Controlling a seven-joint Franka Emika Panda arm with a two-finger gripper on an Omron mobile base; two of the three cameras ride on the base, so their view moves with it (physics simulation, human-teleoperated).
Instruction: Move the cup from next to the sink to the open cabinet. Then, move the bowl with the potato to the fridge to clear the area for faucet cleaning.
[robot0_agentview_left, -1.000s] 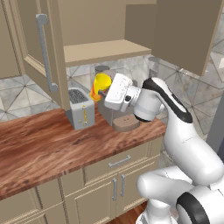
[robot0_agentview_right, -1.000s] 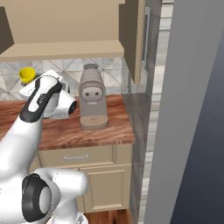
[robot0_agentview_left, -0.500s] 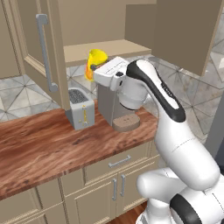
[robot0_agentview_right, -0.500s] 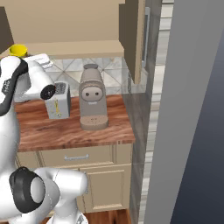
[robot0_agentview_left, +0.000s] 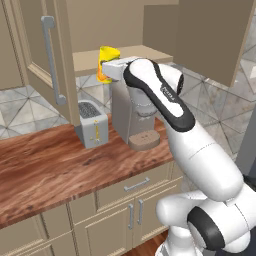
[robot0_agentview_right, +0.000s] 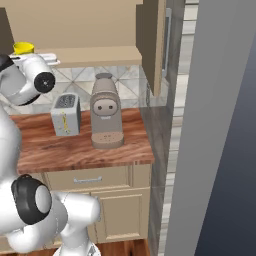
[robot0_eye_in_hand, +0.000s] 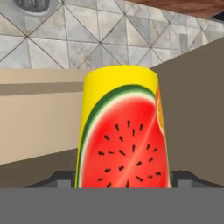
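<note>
Lifting the cup (robot0_agentview_left: 108, 61) to the shelf edge (robot0_agentview_left: 125, 56) of the open cabinet (robot0_agentview_left: 47, 60).
The gripper (robot0_agentview_left: 111, 70) pinches it; released overhanging that edge, it likely drops toward the toaster (robot0_agentview_left: 93, 123).

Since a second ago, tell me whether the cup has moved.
Yes. The cup has risen from beside the toaster to the open cabinet's shelf edge.
</note>
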